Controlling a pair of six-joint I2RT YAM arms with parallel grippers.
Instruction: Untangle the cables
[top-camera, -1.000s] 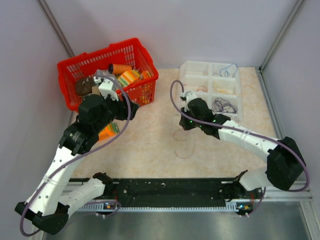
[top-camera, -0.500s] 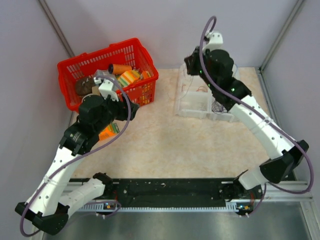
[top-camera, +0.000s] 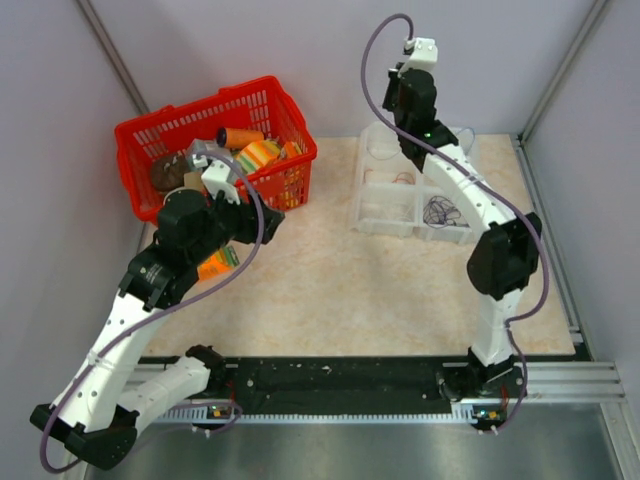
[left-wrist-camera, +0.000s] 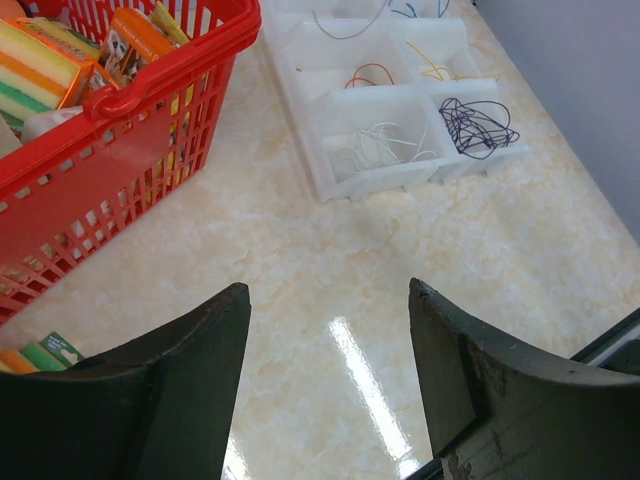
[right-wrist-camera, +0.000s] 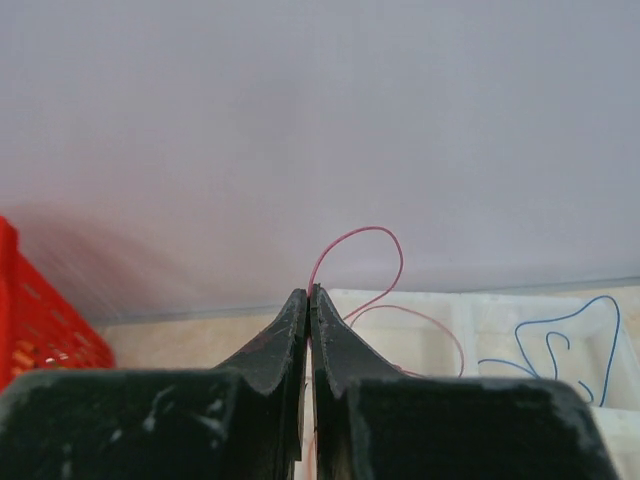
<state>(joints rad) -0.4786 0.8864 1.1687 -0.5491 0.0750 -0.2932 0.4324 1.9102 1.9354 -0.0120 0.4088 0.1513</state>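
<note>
My right gripper (right-wrist-camera: 309, 292) is raised high over the back left corner of the white compartment tray (top-camera: 385, 226). It is shut on a thin red cable (right-wrist-camera: 372, 228) that loops up past the fingertips and trails down toward the tray. Other cables lie sorted in the tray: a dark purple coil (left-wrist-camera: 478, 125), a red one (left-wrist-camera: 372, 72), a yellow one (left-wrist-camera: 432, 70), a white one (left-wrist-camera: 385, 140) and a blue one (right-wrist-camera: 590, 305). Beside the red basket, my left gripper (left-wrist-camera: 328, 288) hangs open above bare table with nothing between its fingers.
The red basket (top-camera: 215, 125) full of sponges and packets stands at the back left, close to my left arm. An orange and green packet (top-camera: 215, 262) lies on the table under that arm. Grey walls close in the back and both sides.
The right arm rose from the middle of the table, carrying the red cable up and back above the tray. No loose cable lies on the table there now. The left arm stayed put.
</note>
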